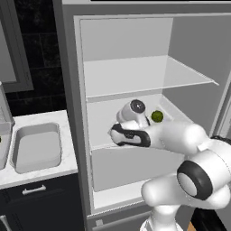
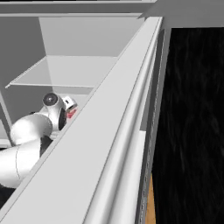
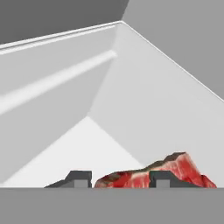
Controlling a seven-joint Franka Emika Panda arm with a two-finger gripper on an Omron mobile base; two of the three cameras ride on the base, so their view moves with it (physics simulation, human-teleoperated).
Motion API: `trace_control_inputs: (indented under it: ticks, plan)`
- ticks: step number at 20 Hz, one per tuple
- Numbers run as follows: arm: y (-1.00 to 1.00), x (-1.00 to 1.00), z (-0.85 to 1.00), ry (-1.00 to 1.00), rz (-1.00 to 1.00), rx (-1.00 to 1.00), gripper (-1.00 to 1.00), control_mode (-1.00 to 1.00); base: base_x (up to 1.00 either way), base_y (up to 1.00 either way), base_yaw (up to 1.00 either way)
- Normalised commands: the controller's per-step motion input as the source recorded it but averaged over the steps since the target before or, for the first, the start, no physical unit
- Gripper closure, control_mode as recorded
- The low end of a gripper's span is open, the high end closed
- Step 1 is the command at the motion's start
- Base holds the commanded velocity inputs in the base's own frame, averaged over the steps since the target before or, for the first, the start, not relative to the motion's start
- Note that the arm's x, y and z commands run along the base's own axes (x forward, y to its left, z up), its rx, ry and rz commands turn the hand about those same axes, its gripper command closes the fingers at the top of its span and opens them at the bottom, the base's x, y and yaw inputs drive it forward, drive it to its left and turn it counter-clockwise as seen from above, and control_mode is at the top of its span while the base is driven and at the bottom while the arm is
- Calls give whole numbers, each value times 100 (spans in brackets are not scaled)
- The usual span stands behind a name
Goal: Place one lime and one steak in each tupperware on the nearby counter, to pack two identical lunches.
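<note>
The arm reached into the open fridge (image 1: 72, 90), its hand down on the middle shelf (image 1: 101, 122) in the left base view. In the hand view the gripper (image 3: 119, 178) sat low over the white shelf floor with a steak (image 3: 175, 168) at its tips: the red, marbled piece lay between the two dark fingertips (image 3: 78, 178) and spread past the right one, its top rising above both. The jaws stood partly apart on either side of the meat, but whether they pressed on it could not be told from the pictures. In the right base view a small patch of red showed just beside the hand, half hidden behind the fridge's open door. A lime (image 1: 157, 117) rested on the same shelf, near the wrist and toward the back right corner, apart from the hand. To the left of the fridge, the counter (image 1: 40, 171) carried a tupperware (image 1: 36, 146), a shallow grey tray with a raised rim, standing near the fridge wall with nothing seen inside it. Below the worktop a dark cabinet (image 1: 45, 203) showed a silver bar handle (image 1: 34, 190)
</note>
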Motion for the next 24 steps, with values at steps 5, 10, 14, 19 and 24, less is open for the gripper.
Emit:
trace_control_inputs:
  ticks: [5, 10, 14, 19, 24]
  plan:
    - [0, -100, 66, 3, 7, 0, 100, -100, 0, 0, 0]
    - [-14, -100, 60, 1, 0, 0, 100, -100, 0, 0, 0]
    - [-34, -100, 55, 0, 0, 0, 100, -100, 0, 0, 0]
    - [-41, -100, 74, 0, 0, 0, 100, -100, 0, 0, 0]
    - [-36, -100, 61, 0, 0, 0, 100, -100, 0, 0, 0]
